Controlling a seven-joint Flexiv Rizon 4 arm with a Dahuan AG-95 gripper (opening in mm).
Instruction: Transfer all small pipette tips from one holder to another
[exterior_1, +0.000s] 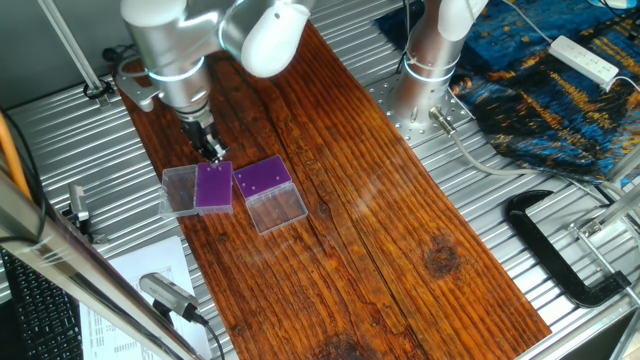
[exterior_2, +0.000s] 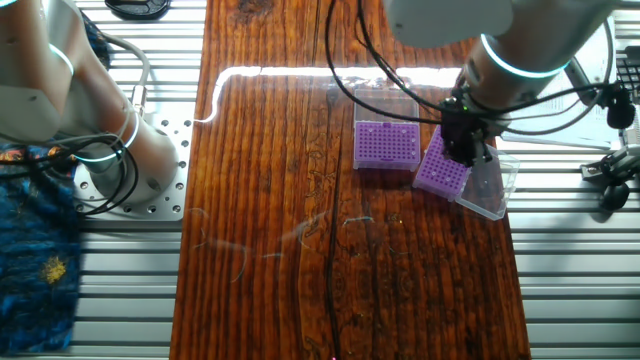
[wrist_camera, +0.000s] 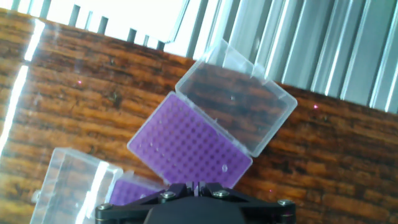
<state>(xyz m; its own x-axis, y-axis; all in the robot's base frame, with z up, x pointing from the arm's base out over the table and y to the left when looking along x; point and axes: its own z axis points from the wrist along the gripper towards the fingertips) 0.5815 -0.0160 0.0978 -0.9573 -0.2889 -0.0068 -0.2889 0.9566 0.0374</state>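
Note:
The darker purple rack, another holder (wrist_camera: 186, 140), lies open with its clear lid (wrist_camera: 239, 102) hinged toward the metal slats. One small pipette tip (wrist_camera: 225, 168) shows as a pale dot near its lower corner. My gripper (wrist_camera: 198, 185) hangs right over this rack (exterior_1: 213, 187) (exterior_2: 442, 172). The fingers are pressed almost together with a thin pale sliver between them, which looks like a tip. The lighter purple one holder (exterior_2: 387, 145) (exterior_1: 262, 177) stands beside it, and only its corner (wrist_camera: 134, 190) shows in the hand view. A few tips are discernible in it.
The lighter rack's clear lid (exterior_2: 385, 100) (exterior_1: 280, 208) lies open on the wooden board (exterior_1: 380, 230). A second arm's base (exterior_1: 430, 70) stands at the board's far side. A black clamp (exterior_1: 560, 250) and a blue cloth (exterior_1: 560, 90) lie on the slatted table.

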